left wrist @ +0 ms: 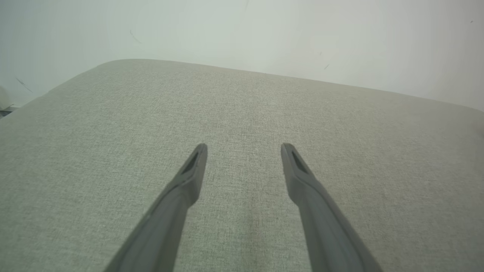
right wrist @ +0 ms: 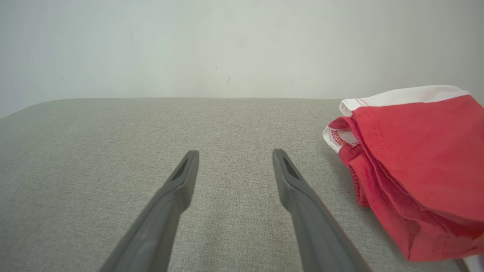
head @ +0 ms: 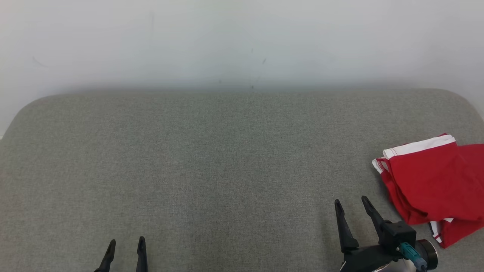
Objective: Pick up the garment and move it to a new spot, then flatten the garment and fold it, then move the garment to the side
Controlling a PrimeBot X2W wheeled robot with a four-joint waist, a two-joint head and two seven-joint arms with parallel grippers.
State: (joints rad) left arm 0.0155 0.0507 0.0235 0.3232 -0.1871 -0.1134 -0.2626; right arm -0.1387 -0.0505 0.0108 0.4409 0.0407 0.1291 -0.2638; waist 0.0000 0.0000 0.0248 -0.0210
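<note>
Garment (head: 435, 181) lay loosely folded just right of right gripper (head: 351, 200), untouched. Both jaws stood wide open, empty; left gripper (head: 127, 240) well apart. Seemingly set aside already; next move likely only withdrawal.

Bright, even, diffuse light; faint shadows; no glare; wrist views bowed at edges

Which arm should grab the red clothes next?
Probably the right: the right jaws sit open close beside the garment; the left jaws are far off across the cushion.
</note>
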